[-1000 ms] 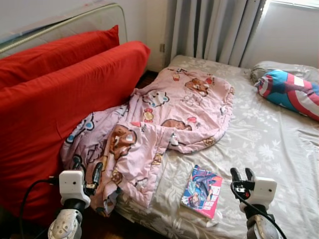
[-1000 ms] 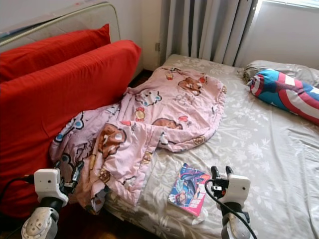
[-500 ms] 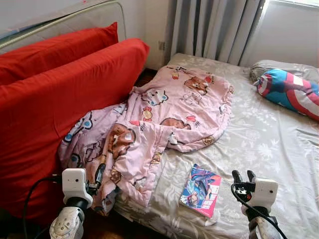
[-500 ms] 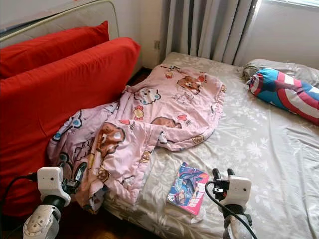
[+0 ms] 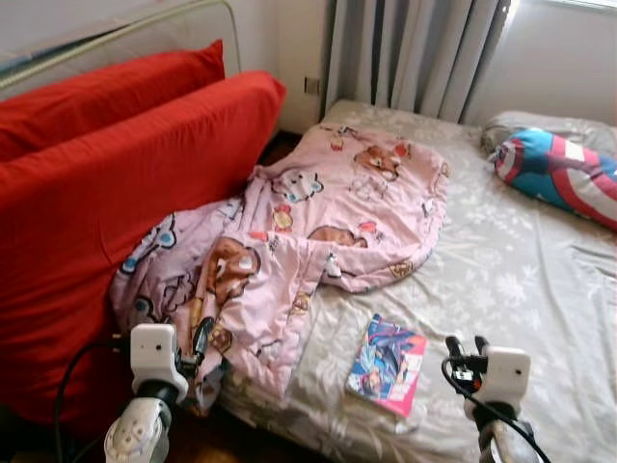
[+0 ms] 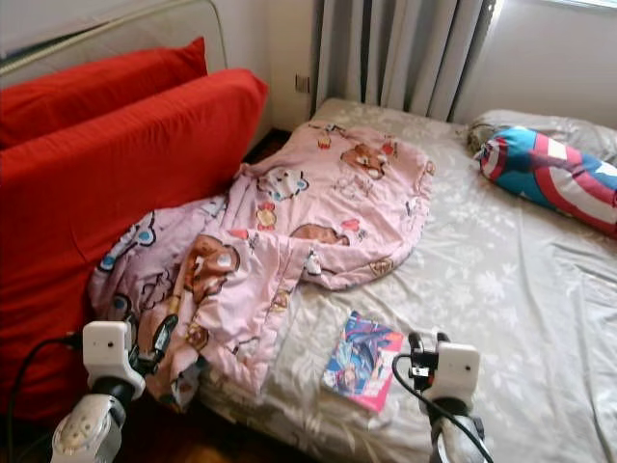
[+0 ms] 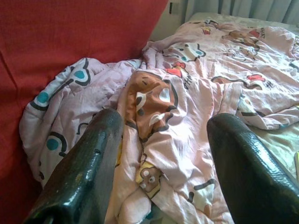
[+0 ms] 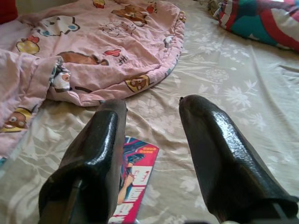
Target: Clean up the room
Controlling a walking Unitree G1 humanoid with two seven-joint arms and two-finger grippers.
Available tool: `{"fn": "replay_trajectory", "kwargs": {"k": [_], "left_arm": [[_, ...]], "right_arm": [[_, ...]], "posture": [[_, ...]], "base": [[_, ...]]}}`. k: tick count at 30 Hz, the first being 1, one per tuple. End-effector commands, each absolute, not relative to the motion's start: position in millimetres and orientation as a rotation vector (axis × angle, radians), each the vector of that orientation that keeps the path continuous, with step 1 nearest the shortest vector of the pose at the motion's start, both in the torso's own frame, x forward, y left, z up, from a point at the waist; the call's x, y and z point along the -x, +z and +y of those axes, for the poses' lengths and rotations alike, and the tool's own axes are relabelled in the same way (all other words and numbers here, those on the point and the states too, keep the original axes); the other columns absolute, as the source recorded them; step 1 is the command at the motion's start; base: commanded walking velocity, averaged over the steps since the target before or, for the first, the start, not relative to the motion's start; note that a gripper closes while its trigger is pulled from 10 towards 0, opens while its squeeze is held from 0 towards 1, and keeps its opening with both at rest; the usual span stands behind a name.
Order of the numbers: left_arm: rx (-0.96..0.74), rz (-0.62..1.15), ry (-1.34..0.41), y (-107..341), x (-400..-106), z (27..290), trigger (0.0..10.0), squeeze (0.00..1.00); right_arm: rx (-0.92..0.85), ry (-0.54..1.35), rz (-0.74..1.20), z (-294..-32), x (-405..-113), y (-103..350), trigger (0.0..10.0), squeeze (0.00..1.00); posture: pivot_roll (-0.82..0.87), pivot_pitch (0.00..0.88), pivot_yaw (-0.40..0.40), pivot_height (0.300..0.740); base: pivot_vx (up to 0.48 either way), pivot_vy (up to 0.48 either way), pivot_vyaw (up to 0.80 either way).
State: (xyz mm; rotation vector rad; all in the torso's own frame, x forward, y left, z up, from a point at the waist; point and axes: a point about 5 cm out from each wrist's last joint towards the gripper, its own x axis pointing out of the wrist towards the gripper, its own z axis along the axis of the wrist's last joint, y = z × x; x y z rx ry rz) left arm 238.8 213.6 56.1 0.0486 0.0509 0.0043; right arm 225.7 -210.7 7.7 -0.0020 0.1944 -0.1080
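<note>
1. Left eye view: my right gripper (image 5: 464, 345) hovers well above the bed (image 5: 521, 280), fingers spread, the book (image 5: 388, 364) lying just to its left.
2. My left gripper (image 5: 200, 340), also spread, sits at the hanging edge of the pink blanket (image 5: 318, 217).
3. Beyond, a red cushion (image 5: 106, 193) leans beside the bed.
4. Farthest, a striped pillow (image 5: 559, 174) lies near the curtains (image 5: 415, 53).

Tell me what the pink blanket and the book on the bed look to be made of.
Pink blanket: soft, matte printed fabric, probably a lightly padded cotton or polyester quilt; it bunches in thick folds and droops over the bed edge.
Book: thin paper with what looks like a glossy printed cover; it lies flat and the colours are bright, with a slight sheen.
</note>
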Motion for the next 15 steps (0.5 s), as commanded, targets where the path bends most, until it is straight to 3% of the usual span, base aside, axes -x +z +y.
{"fn": "replay_trajectory", "kwargs": {"k": [1,6,15], "left_arm": [[-0.052,0.068,-0.002,54.9,-237.2,212.6,10.0,0.0],[-0.049,0.076,-0.002,53.7,-236.8,210.5,10.0,0.0],[-0.044,0.082,-0.014,53.6,-237.8,205.3,10.0,0.0]], "right_arm": [[0.024,-0.109,0.179,-213.1,-227.1,12.6,10.0,0.0],[0.026,-0.113,0.206,-212.7,-225.9,10.0,10.0,0.0],[0.031,-0.097,0.194,-208.6,-227.8,11.3,10.0,0.0]], "posture": [[-0.12,0.059,-0.061,0.68],[-0.12,0.069,-0.063,0.68],[-0.12,0.08,-0.064,0.627]], "base": [[0.0,0.0,0.0],[0.0,0.0,0.0],[0.0,0.0,0.0]]}}
